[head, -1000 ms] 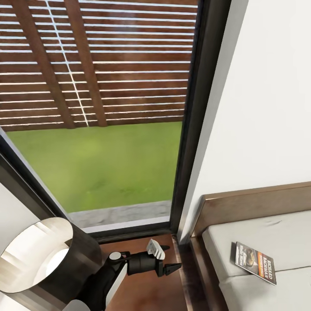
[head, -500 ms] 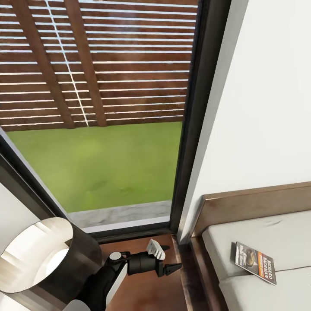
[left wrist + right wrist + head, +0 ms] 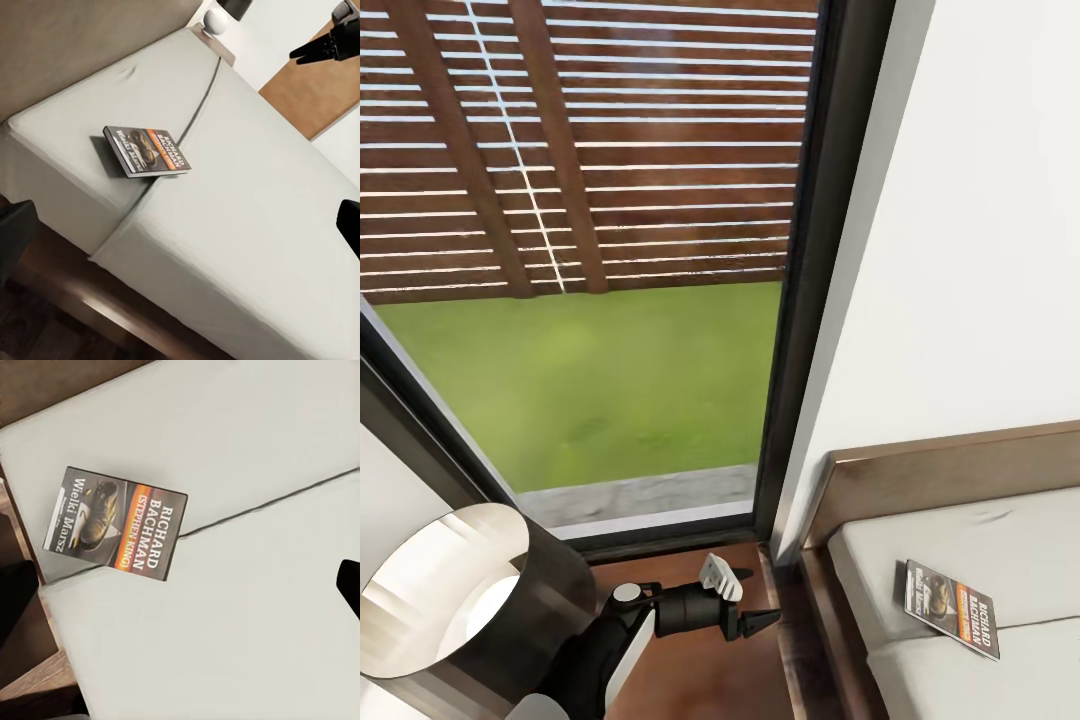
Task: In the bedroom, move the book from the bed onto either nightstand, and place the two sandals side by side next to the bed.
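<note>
Lying flat on pale-grey bed (image 3: pixel 1000 560), dark orange-banded book (image 3: pixel 951 609), left fingers (image 3: pixel 745 597) spread, right fingers' state unclear

Our left arm (image 3: pixel 615 640) reaches forward low beside the lamp shade (image 3: pixel 450 600), black wrist ending in the left gripper (image 3: pixel 745 600), jaws spread apart, nothing between them, tips pointing away from the lamp shade. In the left wrist view another gripper (image 3: pixel 330 46) hangs, its side unclear.

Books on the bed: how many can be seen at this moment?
1. The book lies flat on the pale mattress of the bed, close to the headboard and the bed's edge, across the mattress seam. Other parts of the bed are out of frame.
</note>
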